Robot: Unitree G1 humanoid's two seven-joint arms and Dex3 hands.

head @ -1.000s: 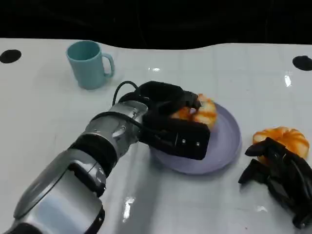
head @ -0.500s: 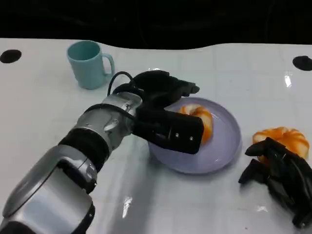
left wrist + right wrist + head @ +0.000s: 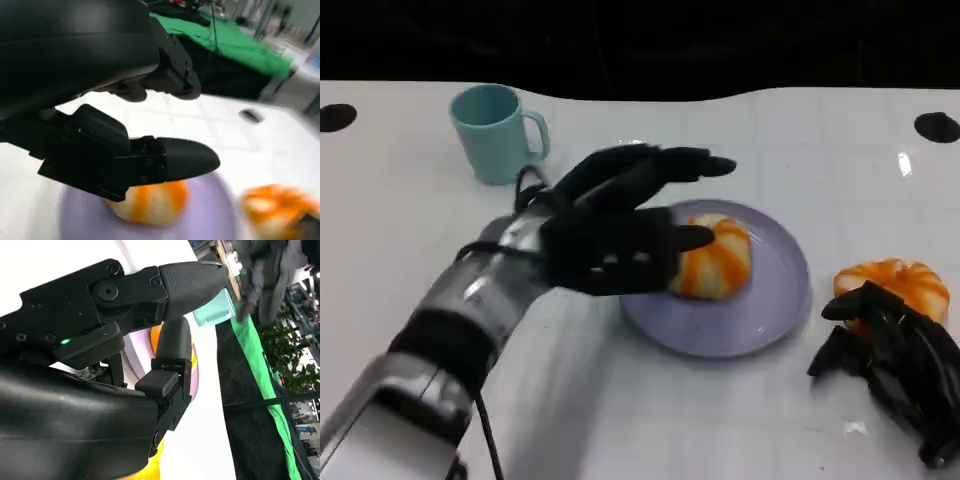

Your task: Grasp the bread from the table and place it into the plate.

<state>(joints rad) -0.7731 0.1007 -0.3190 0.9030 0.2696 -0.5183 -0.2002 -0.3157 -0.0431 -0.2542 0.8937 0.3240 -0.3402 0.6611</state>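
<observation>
White tabletop (image 3: 790, 130) fills your view, dark beyond its far edge. Your bread (image 3: 712, 256) lies on the purple plate (image 3: 775, 300) at the centre, toward its 10 o'clock side. Your left hand (image 3: 615, 235) hovers at the plate's 9 o'clock, fingers spread wide and holding nothing. At 3 o'clock of the plate a second orange bread (image 3: 895, 283) sits on the table, your right hand (image 3: 890, 360) beside it at 5 o'clock, fingers loosely curled, gripping nothing. A teal mug (image 3: 495, 131) stands at 11 o'clock.
</observation>
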